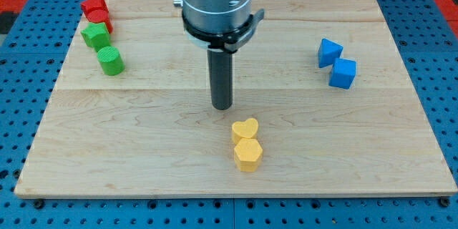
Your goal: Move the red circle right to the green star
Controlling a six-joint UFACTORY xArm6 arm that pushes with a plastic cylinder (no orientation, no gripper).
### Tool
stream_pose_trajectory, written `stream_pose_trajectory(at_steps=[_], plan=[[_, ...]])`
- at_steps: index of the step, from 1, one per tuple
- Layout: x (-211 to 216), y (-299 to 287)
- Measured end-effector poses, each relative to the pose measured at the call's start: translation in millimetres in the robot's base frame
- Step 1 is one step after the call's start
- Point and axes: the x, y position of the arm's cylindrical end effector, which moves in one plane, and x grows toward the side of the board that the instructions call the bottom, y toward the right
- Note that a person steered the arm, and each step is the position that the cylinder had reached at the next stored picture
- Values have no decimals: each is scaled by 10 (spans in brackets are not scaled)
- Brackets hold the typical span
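Two red blocks sit touching at the view's top left: a red star-like block and, just below it, a red block that looks like the circle, partly hidden. The green star touches that red block from below. A green circle lies just below the green star. My tip rests on the board near the middle, far to the right of these blocks and touching none.
A yellow heart and a yellow hexagon sit together just below and right of my tip. Two blue blocks sit at the view's right. The board lies on a blue perforated table.
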Motion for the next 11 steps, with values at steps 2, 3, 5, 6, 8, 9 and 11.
stream_pose_trajectory(at_steps=[2, 3, 5, 6, 8, 9, 11], plan=[[-993, -702], [-2093, -940], [-2805, -2820], [-2810, -2941], [-2473, -2455], [-2119, -2408], [-1887, -2903]])
